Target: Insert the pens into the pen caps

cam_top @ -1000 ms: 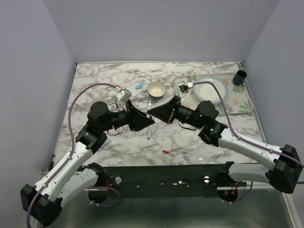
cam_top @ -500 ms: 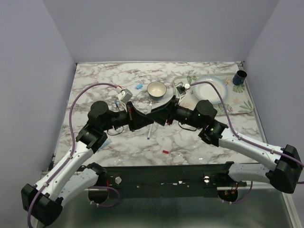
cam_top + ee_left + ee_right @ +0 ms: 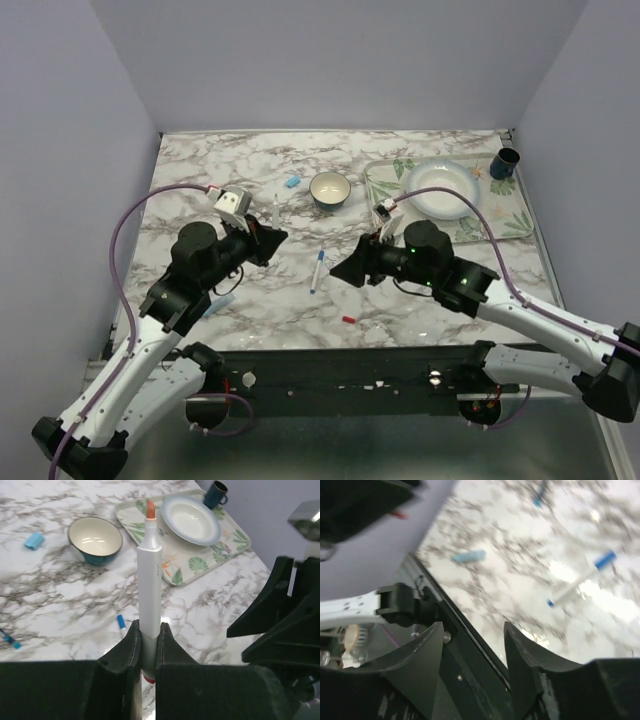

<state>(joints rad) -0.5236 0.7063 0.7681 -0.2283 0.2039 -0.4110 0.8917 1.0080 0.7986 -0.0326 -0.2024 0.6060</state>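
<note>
- Left tool (image 3: 147, 636) is clamping a red-tipped pen (image 3: 149, 580) by its lower barrel.
- Right tool (image 3: 470, 640) is standing open, holding nothing.
- Blue pen (image 3: 317, 270) is lying mid-bench (image 3: 200, 170); red cap (image 3: 348, 319) is lying near the near edge.

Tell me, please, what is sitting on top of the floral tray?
A blue-rimmed white plate lies on the tray, empty; it hides the tray surface beneath. A dark blue cup stands at its far corner; on it or just beyond, I cannot tell.
</note>
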